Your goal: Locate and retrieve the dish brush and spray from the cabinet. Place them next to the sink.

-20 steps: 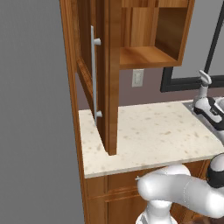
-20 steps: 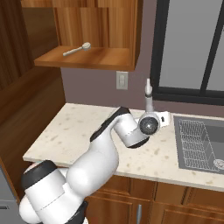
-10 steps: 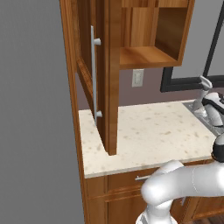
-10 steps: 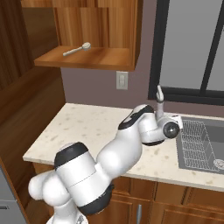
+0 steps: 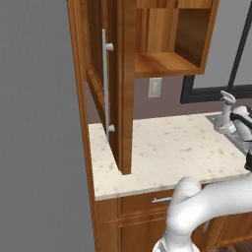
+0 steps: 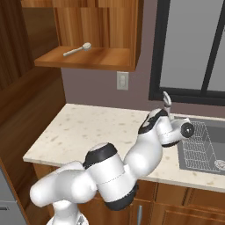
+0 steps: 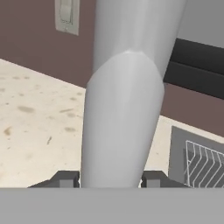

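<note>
The spray (image 7: 124,109) is held between the jaws above the counter (image 6: 88,127), the sink (image 6: 206,151) at its 3 o'clock. The dish brush (image 6: 77,49) is laid in the cabinet (image 6: 101,26) at 10 o'clock.

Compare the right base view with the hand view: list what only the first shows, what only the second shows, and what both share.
Right base view alone: the dish brush lying on the open cabinet shelf, the window, and the arm reaching towards the sink.

Hand view alone: the spray close up, its pale body between the gripper fingertips.

Both: the speckled counter, the wall light switch, the sink's wire rack and the dark window frame.
</note>
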